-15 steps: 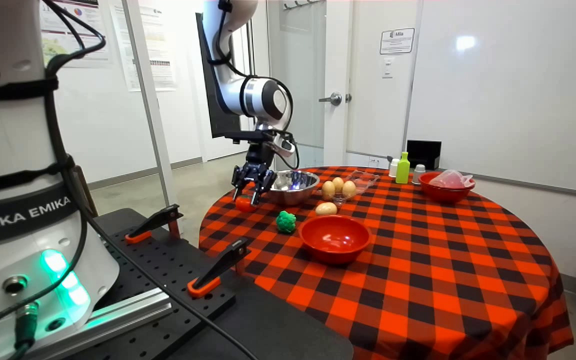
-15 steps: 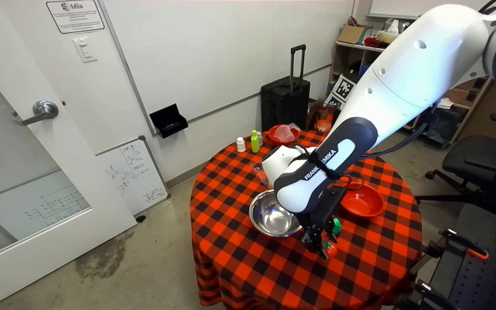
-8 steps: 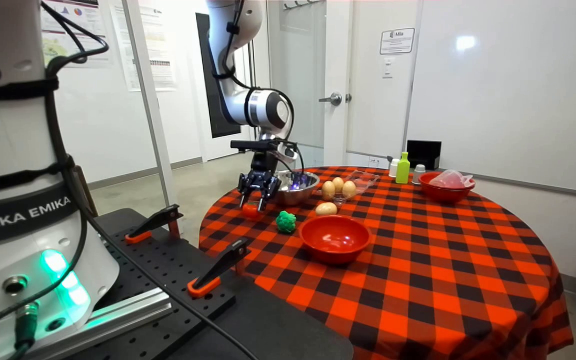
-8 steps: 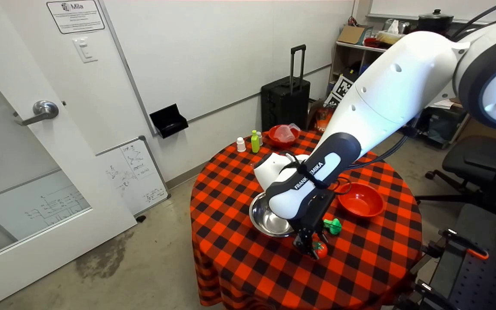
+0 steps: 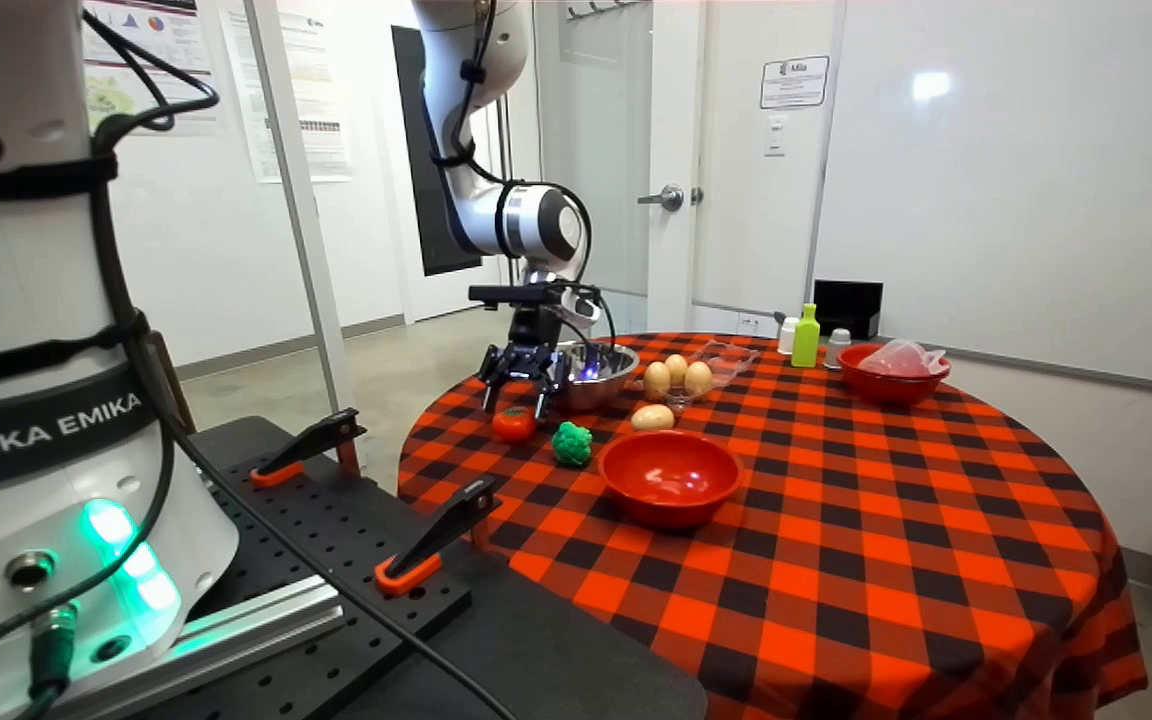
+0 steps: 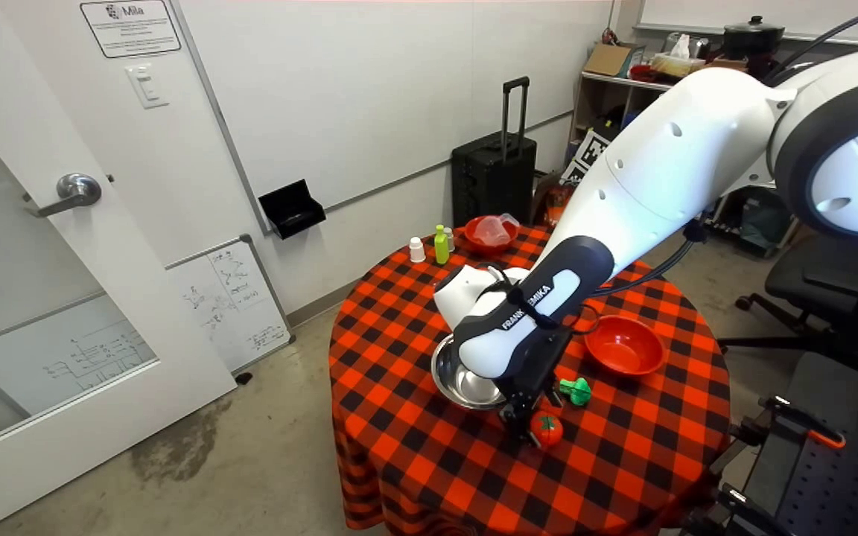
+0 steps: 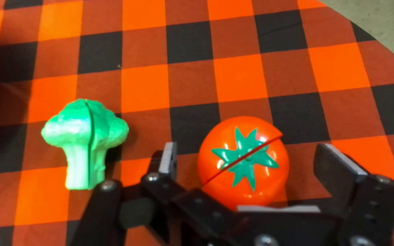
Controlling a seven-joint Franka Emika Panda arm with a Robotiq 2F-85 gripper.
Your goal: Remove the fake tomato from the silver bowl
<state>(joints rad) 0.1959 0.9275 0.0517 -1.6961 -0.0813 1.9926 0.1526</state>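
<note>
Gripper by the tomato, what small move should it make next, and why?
Probably raise the open gripper slowly straight up: the tomato lies on the cloth outside the silver bowl, and the wrist view shows gaps between it and two side fingers. Contact with the third is unclear.

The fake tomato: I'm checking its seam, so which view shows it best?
The wrist view: the fake tomato appears largest there, diagonal seam and green leaves clear, though a gripper finger hides part of its lower edge. In both exterior views it is small, green-topped, its seam not discernible.
</note>
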